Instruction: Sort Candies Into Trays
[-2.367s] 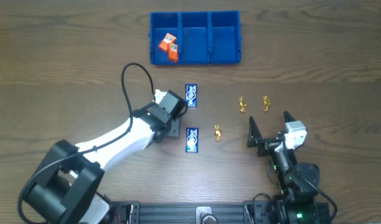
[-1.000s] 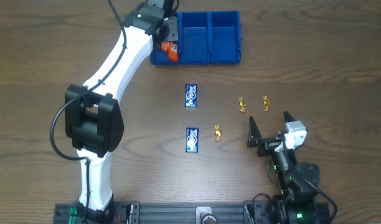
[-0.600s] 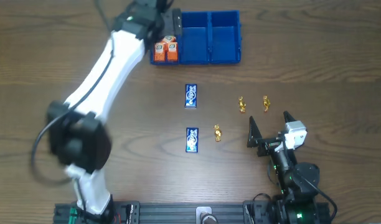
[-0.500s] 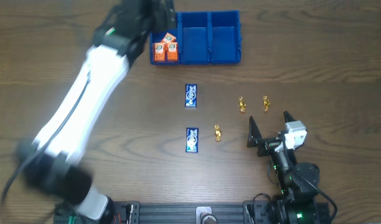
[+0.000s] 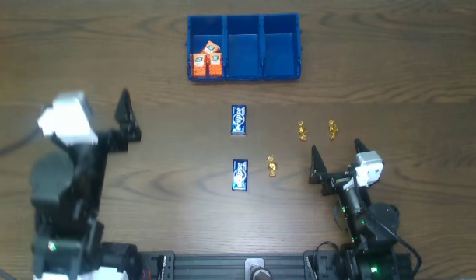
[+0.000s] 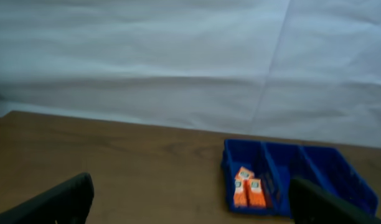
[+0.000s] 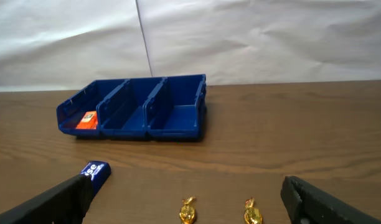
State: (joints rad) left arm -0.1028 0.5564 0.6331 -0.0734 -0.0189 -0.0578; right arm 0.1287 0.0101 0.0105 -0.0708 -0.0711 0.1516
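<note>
- Left gripper (image 6: 189,186): fingers spread wide with nothing between them, held high over the left side of the table (image 5: 82,47), well apart from every candy.
- Right gripper (image 5: 337,159): fingers likewise wide and bare, near its arm's base. Two gold candies (image 5: 302,131) lie just beyond it, on the way to the tray.
- A third gold candy (image 5: 271,165) lies to its left, just beside one blue candy (image 5: 239,174).
- A second blue candy (image 5: 239,120) lies between that one and the blue tray (image 5: 243,76) (three compartments in a row).
- Orange candies (image 5: 207,61) sit in the tray's left compartment.
- From the top, three of them can be counted. In the right wrist view the tray's wall hides all but one.
- The left wrist view looks across bare wood to the tray, with a white backdrop (image 6: 178,62) behind.
</note>
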